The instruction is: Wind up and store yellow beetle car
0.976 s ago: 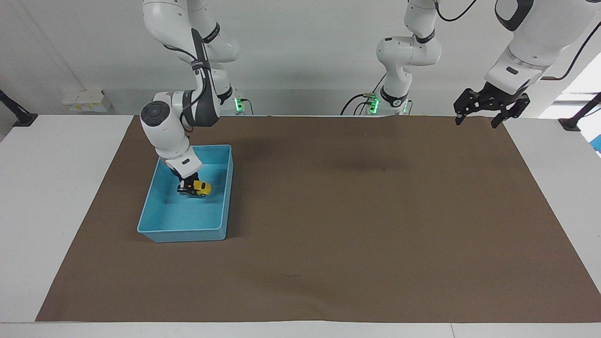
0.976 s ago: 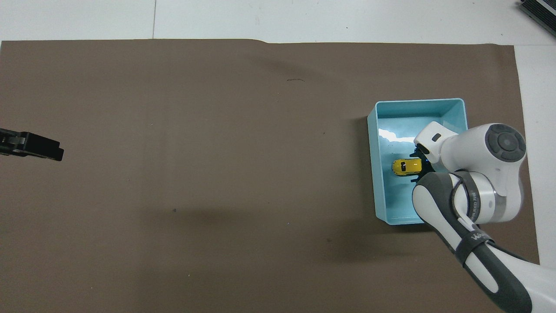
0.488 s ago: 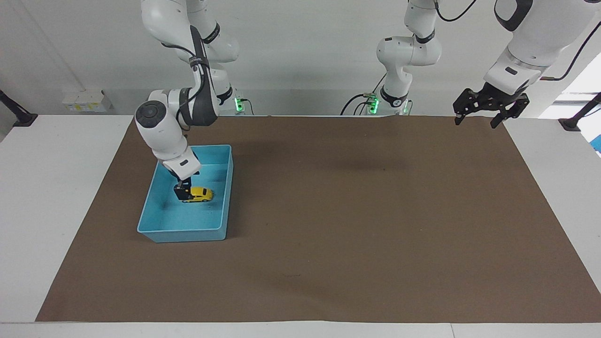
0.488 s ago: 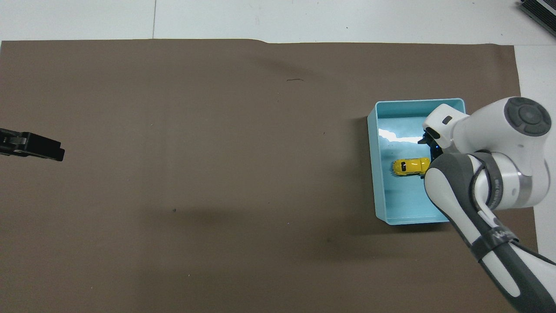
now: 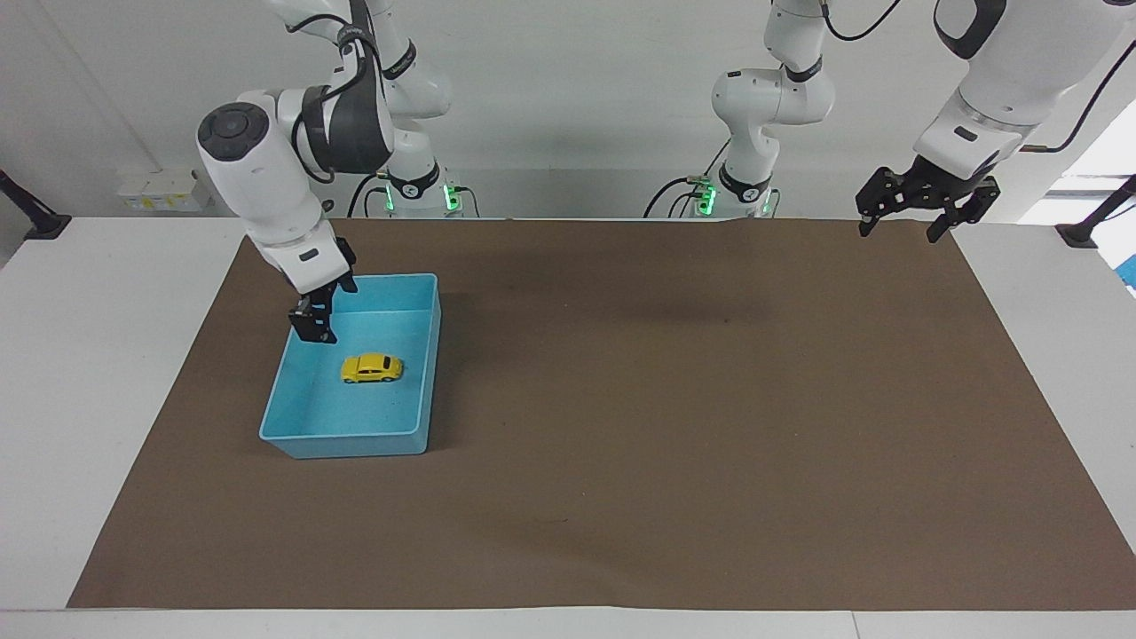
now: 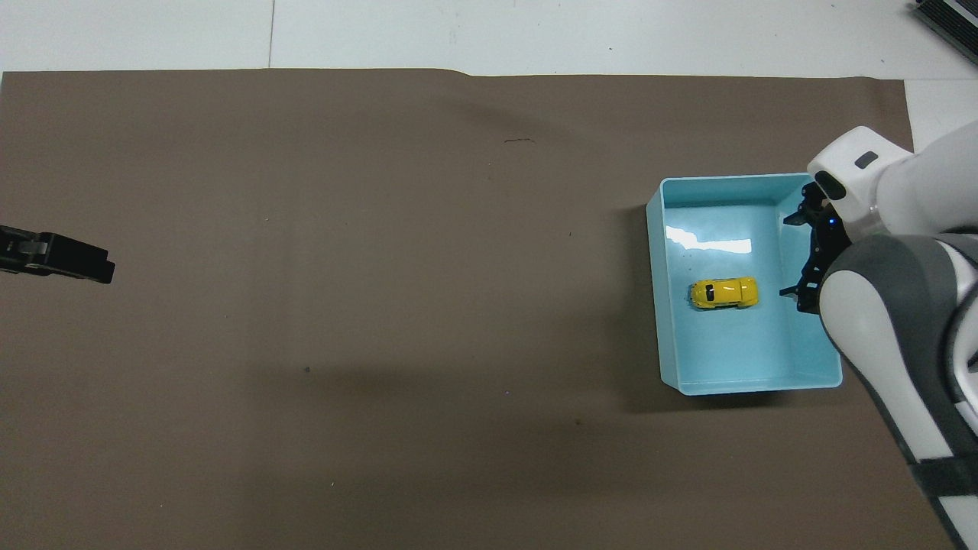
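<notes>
The yellow beetle car stands on its wheels on the floor of the blue bin, free of any gripper. It also shows in the overhead view, near the middle of the bin. My right gripper is open and empty, raised over the bin's wall toward the right arm's end of the table; the overhead view shows its fingers spread wide. My left gripper is open and empty, waiting in the air over the mat's corner at the left arm's end, and it shows partly in the overhead view.
A brown mat covers most of the white table. The bin sits on the mat toward the right arm's end. Nothing else lies on the mat.
My right gripper has let go of the car, opened, and risen out of the bin toward its outer wall. The car now rests level on the bin floor. The left arm has not moved.
</notes>
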Robot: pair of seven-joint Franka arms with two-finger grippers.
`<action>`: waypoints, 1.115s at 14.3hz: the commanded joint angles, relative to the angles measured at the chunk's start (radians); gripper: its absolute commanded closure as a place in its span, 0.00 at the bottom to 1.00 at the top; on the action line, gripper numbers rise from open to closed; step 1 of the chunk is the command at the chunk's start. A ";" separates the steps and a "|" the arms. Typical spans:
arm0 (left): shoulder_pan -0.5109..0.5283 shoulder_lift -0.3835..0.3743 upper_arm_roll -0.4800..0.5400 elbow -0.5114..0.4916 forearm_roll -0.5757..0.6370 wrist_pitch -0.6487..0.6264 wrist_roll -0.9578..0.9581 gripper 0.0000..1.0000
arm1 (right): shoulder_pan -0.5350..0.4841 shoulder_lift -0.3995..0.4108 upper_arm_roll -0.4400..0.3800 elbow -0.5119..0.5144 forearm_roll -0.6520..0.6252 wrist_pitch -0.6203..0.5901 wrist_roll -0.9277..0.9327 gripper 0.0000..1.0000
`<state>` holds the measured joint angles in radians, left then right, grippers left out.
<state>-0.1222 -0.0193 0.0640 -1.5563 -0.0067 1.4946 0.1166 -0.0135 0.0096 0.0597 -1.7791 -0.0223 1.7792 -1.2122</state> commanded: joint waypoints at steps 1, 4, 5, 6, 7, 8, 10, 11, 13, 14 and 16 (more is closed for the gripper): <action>-0.004 -0.016 -0.001 -0.013 0.007 -0.010 -0.012 0.00 | 0.004 -0.094 -0.003 0.001 0.012 -0.064 0.178 0.00; -0.004 -0.016 -0.001 -0.011 0.007 -0.010 -0.012 0.00 | -0.013 -0.103 -0.015 0.093 0.067 -0.168 0.414 0.00; -0.004 -0.016 -0.001 -0.011 0.007 -0.008 -0.012 0.00 | -0.013 -0.105 -0.017 0.113 0.070 -0.190 0.504 0.00; -0.004 -0.016 -0.001 -0.013 0.007 -0.010 -0.012 0.00 | -0.013 -0.106 -0.015 0.127 0.073 -0.207 0.611 0.00; -0.004 -0.016 -0.003 -0.013 0.005 -0.010 -0.012 0.00 | -0.011 -0.106 -0.011 0.148 0.076 -0.227 0.734 0.00; -0.004 -0.016 -0.001 -0.011 0.005 -0.010 -0.012 0.00 | -0.007 -0.105 -0.006 0.162 0.084 -0.236 0.854 0.00; -0.004 -0.016 -0.001 -0.013 0.005 -0.011 -0.012 0.00 | 0.006 -0.106 0.000 0.165 0.091 -0.234 1.111 0.00; -0.004 -0.016 -0.003 -0.013 0.005 -0.010 -0.012 0.00 | 0.006 -0.106 0.000 0.165 0.091 -0.227 1.223 0.00; -0.004 -0.016 -0.003 -0.013 0.005 -0.011 -0.012 0.00 | -0.006 -0.105 -0.011 0.164 0.090 -0.225 1.275 0.00; -0.004 -0.016 -0.003 -0.013 0.005 -0.010 -0.012 0.00 | -0.010 -0.105 -0.014 0.164 0.087 -0.222 1.289 0.00; -0.004 -0.016 -0.003 -0.013 0.005 -0.011 -0.012 0.00 | -0.019 -0.099 -0.018 0.162 0.088 -0.207 1.418 0.00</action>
<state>-0.1224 -0.0193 0.0622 -1.5563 -0.0067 1.4946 0.1166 -0.0107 -0.1063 0.0408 -1.6366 0.0455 1.5681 0.1014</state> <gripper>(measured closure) 0.000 0.000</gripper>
